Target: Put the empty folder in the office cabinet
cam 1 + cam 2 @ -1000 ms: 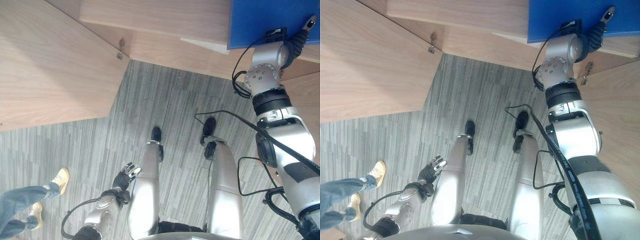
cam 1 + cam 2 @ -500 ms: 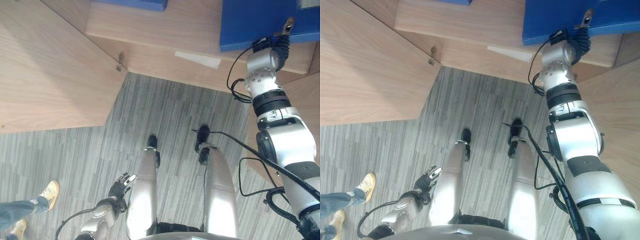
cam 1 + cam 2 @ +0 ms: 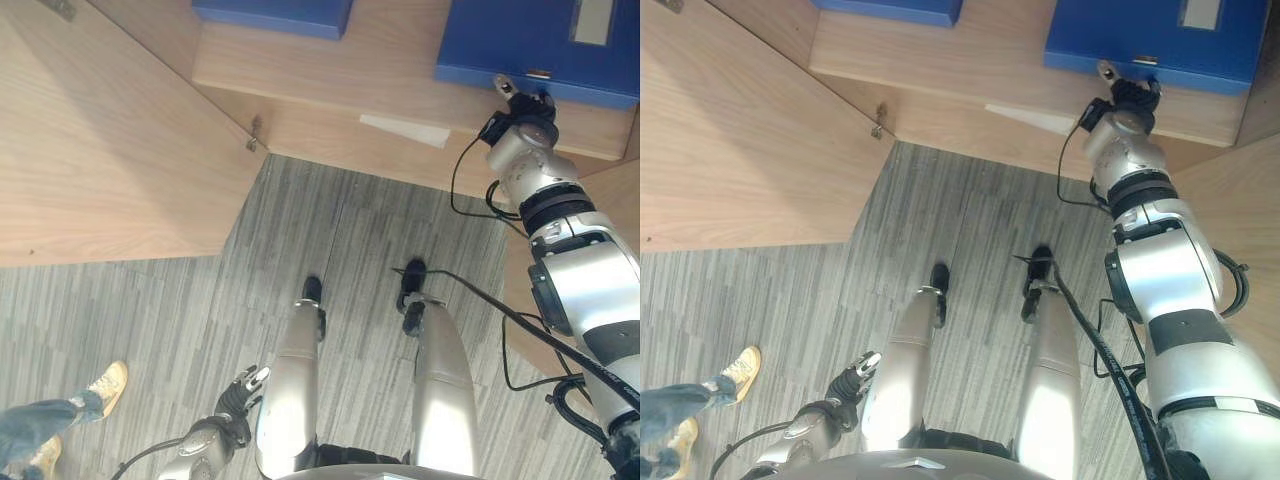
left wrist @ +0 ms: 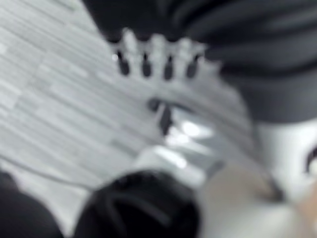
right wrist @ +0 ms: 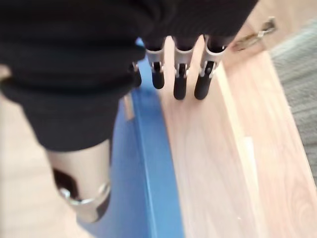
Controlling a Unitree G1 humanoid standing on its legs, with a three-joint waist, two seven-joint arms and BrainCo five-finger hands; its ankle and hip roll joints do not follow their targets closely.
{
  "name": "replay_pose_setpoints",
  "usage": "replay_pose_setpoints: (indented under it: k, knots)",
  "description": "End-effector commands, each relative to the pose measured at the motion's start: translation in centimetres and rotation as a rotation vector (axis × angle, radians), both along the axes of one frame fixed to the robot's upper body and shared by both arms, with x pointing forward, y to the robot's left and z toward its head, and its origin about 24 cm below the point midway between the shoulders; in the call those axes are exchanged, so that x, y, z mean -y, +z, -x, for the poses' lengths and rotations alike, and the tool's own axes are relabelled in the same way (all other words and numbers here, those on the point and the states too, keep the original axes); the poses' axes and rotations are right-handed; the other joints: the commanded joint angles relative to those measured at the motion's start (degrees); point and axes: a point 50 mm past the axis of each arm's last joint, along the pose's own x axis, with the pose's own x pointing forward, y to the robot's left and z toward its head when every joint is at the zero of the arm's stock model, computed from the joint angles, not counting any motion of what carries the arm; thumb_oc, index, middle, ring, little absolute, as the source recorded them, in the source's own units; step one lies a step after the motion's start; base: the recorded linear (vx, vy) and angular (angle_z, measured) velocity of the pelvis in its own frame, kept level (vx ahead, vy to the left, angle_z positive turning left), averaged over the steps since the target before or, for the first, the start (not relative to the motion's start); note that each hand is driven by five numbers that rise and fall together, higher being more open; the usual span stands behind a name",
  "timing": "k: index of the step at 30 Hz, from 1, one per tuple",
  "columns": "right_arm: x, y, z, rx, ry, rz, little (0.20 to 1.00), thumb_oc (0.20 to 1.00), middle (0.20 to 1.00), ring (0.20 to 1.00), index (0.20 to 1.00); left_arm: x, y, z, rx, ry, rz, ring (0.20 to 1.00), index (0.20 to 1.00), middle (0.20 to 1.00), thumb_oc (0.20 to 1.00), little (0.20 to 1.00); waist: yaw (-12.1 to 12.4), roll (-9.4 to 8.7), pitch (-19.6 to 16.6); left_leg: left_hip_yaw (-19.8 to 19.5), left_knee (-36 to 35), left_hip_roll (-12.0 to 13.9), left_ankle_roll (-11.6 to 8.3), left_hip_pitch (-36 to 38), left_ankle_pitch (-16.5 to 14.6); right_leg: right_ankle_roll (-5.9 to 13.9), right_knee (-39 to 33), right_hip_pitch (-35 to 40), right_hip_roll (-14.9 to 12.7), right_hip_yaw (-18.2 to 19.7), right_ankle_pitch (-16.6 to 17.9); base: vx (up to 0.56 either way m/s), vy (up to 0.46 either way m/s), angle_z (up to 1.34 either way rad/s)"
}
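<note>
Blue folder lies flat on the wooden cabinet shelf, a pale label on its top face, its front edge set back from the shelf's front lip. Right hand sits at that front edge, just shelf-lip side of the folder. In the right wrist view the fingers hang straight, side by side, tips over bare shelf wood right beside the folder's edge; nothing curled round it, so the hand reads as released. The thumb shows on the folder's side of that edge, over the blue cover; contact can't be judged from here.

Second blue folder on the same shelf, well apart from the first, toward the open cabinet door. A small metal hinge sits where the door meets the shelf front. Pale strip on the shelf's front face, below and door-side of the first folder.

Left hand hangs low over the grey striped floor, far from the shelf, fingers loosely extended, holding nothing. Person's jeans leg and tan shoe on the floor, beyond the left hand from the shelf.
</note>
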Motion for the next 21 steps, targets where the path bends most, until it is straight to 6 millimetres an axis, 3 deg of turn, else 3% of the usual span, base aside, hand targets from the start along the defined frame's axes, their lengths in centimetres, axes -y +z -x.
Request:
replay_pose_setpoints:
  k: [1,3,7,10,15,21]
  knots:
    - [-0.8,3.4,0.5,0.152,0.073,0.247,1.0,1.0,1.0,1.0,1.0,-0.3,-1.0,2.6,-0.074,-0.047,-0.02,1.0,1.0,1.0,1.0,1.0,1.1,-2.35,-0.8,0.1,9.0,-0.9,2.26,-8.1,6.4,-1.94,0.7,5.7,2.8,-3.7,-7.5,-0.04,-0.044,-0.22]
    - [-0.7,3.1,0.5,0.122,0.108,0.301,1.0,1.0,1.0,1.0,1.0,-0.5,-0.9,2.5,-0.069,-0.048,-0.016,1.0,1.0,1.0,1.0,1.0,1.1,-2.99,-0.8,-0.2,9.8,-0.8,2.33,-8.8,6.3,-1.93,0.8,5.4,3.0,-4.1,-7.5,-0.03,-0.02,-0.16]
    - [2.2,0.1,0.8,0.006,0.143,0.395,1.0,1.0,1.0,1.0,1.0,-1.5,-0.4,1.7,-0.022,-0.043,-0.033,1.0,1.0,1.0,1.0,1.0,0.6,-4.32,-0.8,-0.4,10.2,-0.8,2.86,-10.4,4.8,-1.58,-0.3,4.9,3.7,-4.5,-6.6,-0.04,-0.042,-0.04]
    - [3.4,-1.3,1.2,0.006,0.174,0.372,1.0,1.0,1.0,1.0,1.0,-2.1,-0.2,1.3,-0.004,-0.023,-0.039,1.0,1.0,1.0,1.0,1.0,0.2,-5.04,-0.8,-0.3,9.5,-0.4,3.23,-10.0,3.5,-1.17,-1.5,5.7,3.8,-4.5,-6.0,-0.05,-0.103,-0.13]
    - [4.5,-2.2,1.4,-0.032,0.094,0.534,1.0,1.0,1.0,1.0,1.0,-2.5,-0.1,0.9,0.005,-0.025,-0.056,1.0,1.0,1.0,1.0,1.0,-0.9,-4.74,-0.8,0.4,6.9,0.3,3.03,-7.7,3.7,-0.25,-5.4,7.6,3.5,-3.7,-4.4,-0.07,-0.044,0.07]
    - [4.8,-0.7,1.4,-0.001,-0.033,0.694,1.0,1.0,1.0,1.0,1.0,-2.3,0.1,0.6,0.017,-0.029,-0.074,1.0,1.0,1.0,1.0,1.0,-1.1,-3.63,-0.8,1.1,3.6,0.7,2.08,-5.5,5.6,0.5,-9.7,9.3,2.6,-3.5,-2.8,-0.1,0.025,-0.03]
